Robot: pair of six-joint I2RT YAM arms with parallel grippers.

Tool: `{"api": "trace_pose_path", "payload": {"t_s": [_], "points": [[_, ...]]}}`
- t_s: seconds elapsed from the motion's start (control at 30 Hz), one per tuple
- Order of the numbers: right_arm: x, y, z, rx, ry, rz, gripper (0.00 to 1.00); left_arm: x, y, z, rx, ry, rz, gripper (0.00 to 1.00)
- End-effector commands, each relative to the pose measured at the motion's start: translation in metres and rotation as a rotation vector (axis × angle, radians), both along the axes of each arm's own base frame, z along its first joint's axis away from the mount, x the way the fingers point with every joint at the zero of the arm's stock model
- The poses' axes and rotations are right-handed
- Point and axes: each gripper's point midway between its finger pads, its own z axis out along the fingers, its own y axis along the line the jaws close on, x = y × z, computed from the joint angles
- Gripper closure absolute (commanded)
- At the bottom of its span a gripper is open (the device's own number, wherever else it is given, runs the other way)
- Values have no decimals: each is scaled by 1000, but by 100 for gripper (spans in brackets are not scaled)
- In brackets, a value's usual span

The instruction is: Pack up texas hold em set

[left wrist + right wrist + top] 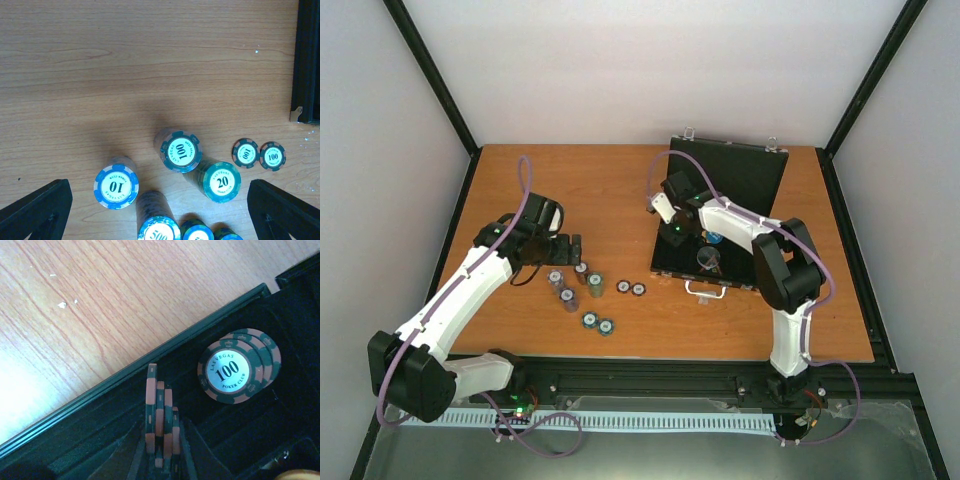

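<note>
- Lower centre of the right-wrist view: the right gripper (161, 455) is narrowed on a small on-edge stack of brown-and-dark round poker chips (160, 410). It holds them over the inside of the flat black hinged case (100, 395), which lies open at the upper right of the brown wooden table (125, 60) in the top view.
- The held chips sit staggered, not flush. If you ease the grip early, one may slide out and roll.
- To their right, flat "100" chips (229, 371) already lie in the case. A release here could land the new chips on them or against the case wall.
- Left-wrist view: the left gripper (160, 212) stands wide above crowded stacks, among them the blue "10" stack (116, 186), the "100" stack (180, 151) and the teal "20" stack (221, 181). If you lower it onto one, a finger could topple its neighbour.
</note>
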Motion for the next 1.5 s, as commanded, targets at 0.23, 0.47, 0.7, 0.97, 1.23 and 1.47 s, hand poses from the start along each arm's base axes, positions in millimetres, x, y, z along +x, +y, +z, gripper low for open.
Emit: {"api": "trace_pose_path", "payload": {"t_s": [0.23, 0.47, 0.7, 0.97, 1.23, 1.47], "points": [[9, 6, -23, -18, 5, 95, 97, 8, -5, 6, -15, -10, 7, 1], [13, 2, -36, -56, -3, 113, 97, 13, -7, 3, -5, 0, -4, 1], [8, -3, -34, -94, -30, 179, 97, 16, -9, -2, 3, 18, -13, 1], [13, -9, -33, -151, -49, 195, 95, 24, -15, -5, 1, 30, -30, 2], [9, -15, -38, -183, -39, 211, 89, 28, -16, -2, 7, 27, -38, 2], [10, -15, -35, -181, -33, 199, 81, 27, -17, 0, 2, 24, -38, 2]]}}
